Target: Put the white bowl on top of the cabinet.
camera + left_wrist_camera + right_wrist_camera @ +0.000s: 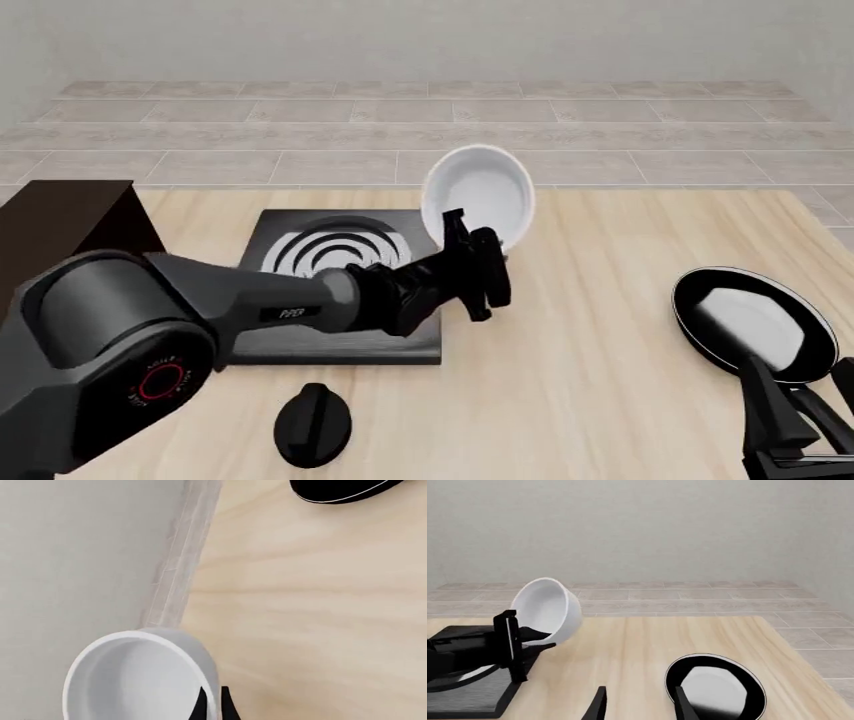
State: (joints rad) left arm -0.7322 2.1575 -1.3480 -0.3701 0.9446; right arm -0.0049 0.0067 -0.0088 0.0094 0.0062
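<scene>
The left gripper (470, 262) was clamped on the white bowl (481, 192), tilted above the table (601, 380). The right gripper (639, 702) stood apart, near the pan (747, 320).

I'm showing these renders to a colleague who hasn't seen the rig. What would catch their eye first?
The white bowl held tilted in the air by the left gripper, above the table's middle by the stove plate. Then the black pan at near right, and the dark cabinet at far left.

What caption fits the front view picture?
Left gripper holds the white bowl tipped above the table.
</scene>
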